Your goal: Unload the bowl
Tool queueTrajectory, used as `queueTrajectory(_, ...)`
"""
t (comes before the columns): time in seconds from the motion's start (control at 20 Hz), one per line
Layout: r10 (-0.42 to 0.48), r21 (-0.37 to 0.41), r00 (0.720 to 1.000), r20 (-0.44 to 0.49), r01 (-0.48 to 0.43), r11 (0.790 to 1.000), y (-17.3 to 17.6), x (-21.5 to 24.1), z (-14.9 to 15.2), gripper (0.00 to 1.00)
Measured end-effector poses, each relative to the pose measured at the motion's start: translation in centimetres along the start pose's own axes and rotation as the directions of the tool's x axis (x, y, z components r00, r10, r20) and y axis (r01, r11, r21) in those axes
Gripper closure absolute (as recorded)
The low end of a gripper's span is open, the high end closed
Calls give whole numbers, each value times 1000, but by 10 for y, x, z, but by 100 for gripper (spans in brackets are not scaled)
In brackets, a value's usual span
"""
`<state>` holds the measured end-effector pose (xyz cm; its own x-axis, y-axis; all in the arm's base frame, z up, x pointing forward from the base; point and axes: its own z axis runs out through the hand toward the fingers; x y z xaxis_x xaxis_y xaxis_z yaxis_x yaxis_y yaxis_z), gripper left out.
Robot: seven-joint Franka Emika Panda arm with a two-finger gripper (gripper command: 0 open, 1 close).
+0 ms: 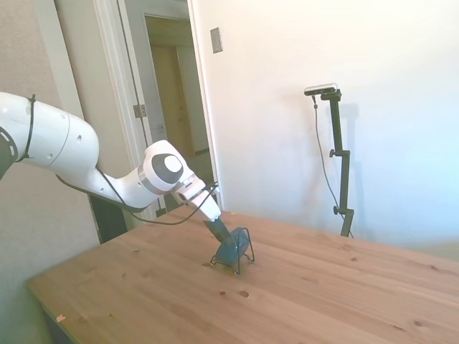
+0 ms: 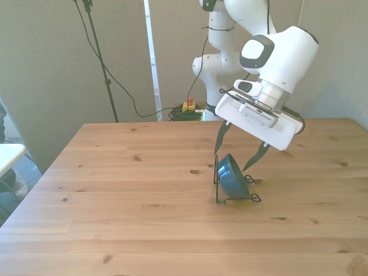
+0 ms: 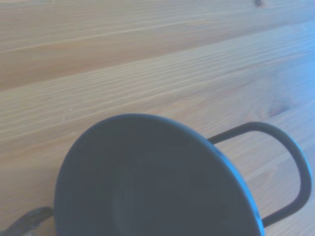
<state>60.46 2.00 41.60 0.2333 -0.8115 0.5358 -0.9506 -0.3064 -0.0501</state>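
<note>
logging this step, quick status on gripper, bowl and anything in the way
Gripper open, fingers straddling bowl. Bowl on edge in black wire rack, not lifted. Nothing else near it on table.

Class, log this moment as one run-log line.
gripper: open, straddling bowl | bowl: on edge in wire rack | lifted: not yet

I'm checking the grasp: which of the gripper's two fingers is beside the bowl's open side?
The finger toward the front view's right: it hangs by the bowl's rim and open mouth, while the other finger sits behind the bowl's rounded back, above the wire rack.
</note>
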Motion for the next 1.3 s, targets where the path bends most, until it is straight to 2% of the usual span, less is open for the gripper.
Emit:
queueTrajectory(0.6,12,-31,994,-107,-15,999,-4,-17,1,100)
queueTrajectory(1.3,21,-58,992,-126,-28,998,-2,-17,6,100)
